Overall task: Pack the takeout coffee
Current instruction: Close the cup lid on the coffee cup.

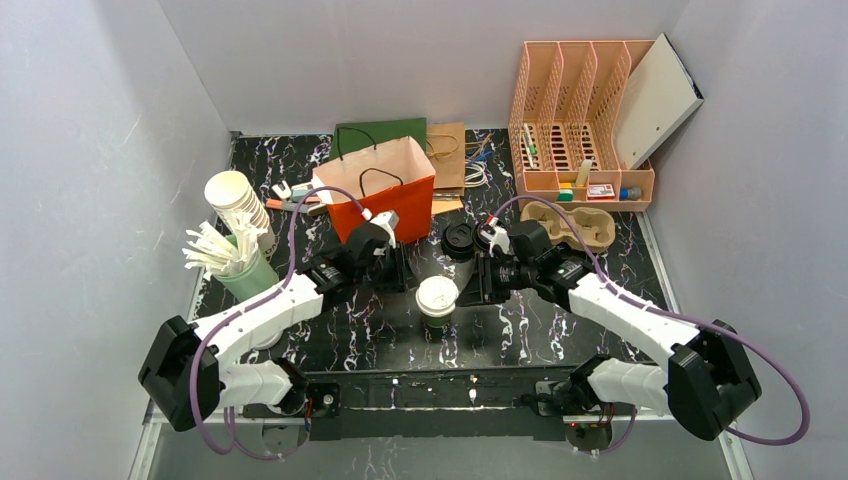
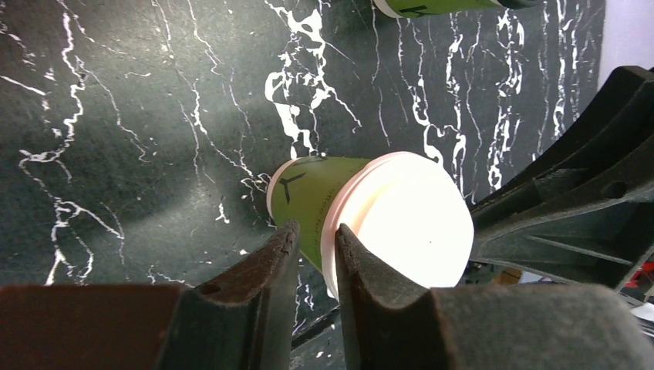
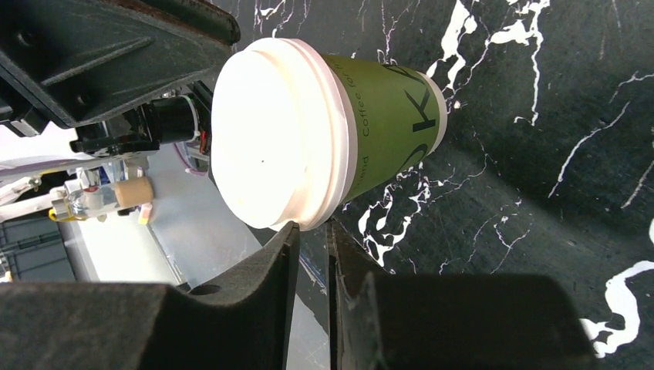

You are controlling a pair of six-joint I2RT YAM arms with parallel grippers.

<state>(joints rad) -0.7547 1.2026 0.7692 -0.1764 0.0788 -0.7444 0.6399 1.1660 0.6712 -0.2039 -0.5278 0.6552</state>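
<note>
**Two lidded cups between closed grippers**

The table (image 1: 520,330) is black marble-patterned, veined in white. At its back stands a peach plastic file rack (image 1: 570,110) with perforated dividers. Beside the rack, an orange paper bag (image 1: 385,190) with cord handles stands open, pale inside. A moulded pulp cup carrier (image 1: 580,225) lies in front of the rack. At the left edge, a tilted stack of white paper cups (image 1: 238,200) leans over a green cup of white sticks (image 1: 245,270).

The takeout coffee (image 1: 460,240), its round black lid facing up, stands near the table's middle, between the bag and the right arm. In front of it and apart stands a white-lidded green cup (image 1: 437,300), smooth paper with dark print.

The left gripper (image 2: 312,235) and the right gripper (image 3: 312,227) flank that white-lidded cup. Each has its dark fingers drawn together to a thin slit, with nothing between them.
</note>
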